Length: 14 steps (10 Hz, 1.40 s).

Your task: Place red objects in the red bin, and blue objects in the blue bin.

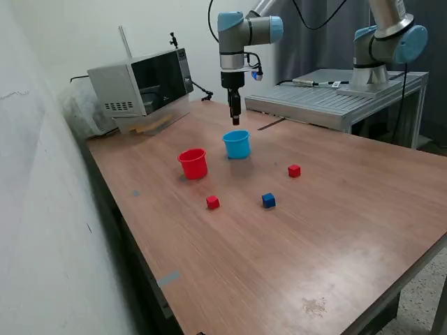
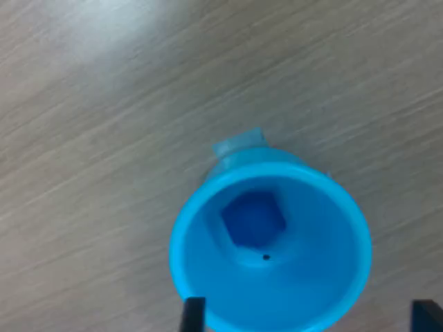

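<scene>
The gripper (image 1: 235, 120) hangs empty with its fingers spread directly above the blue bin (image 1: 237, 144); one blue cube (image 2: 253, 219) already lies inside it; the second blue cube (image 1: 268, 200) and both red cubes (image 1: 212, 202) (image 1: 294, 170) remain on the counter (image 1: 335, 223), away from the gripper; the red bin (image 1: 193, 163) stands beside the blue bin.

tool (image 1: 235, 120) above blue cup (image 1: 237, 144)

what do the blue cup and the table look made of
Blue cup: likely plastic, with thin, evenly coloured, smooth, slightly glossy walls. Table: wood or a wood-look laminate; brown grain streaks run across a smooth, faintly shiny top, so which one is unclear.
</scene>
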Each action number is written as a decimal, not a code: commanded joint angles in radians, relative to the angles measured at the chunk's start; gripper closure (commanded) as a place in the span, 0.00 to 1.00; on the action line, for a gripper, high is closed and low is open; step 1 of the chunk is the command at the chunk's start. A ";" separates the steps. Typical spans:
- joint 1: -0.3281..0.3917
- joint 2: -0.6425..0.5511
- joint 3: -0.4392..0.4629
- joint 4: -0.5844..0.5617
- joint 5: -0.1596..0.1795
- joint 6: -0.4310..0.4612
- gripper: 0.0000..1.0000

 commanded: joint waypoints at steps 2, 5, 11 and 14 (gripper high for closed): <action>0.008 -0.181 0.038 0.172 -0.014 -0.011 0.00; 0.031 -0.528 0.115 0.265 -0.046 -0.008 0.00; 0.214 -0.611 -0.117 0.872 -0.295 -0.009 0.00; 0.367 -0.608 -0.165 0.871 -0.056 -0.032 0.00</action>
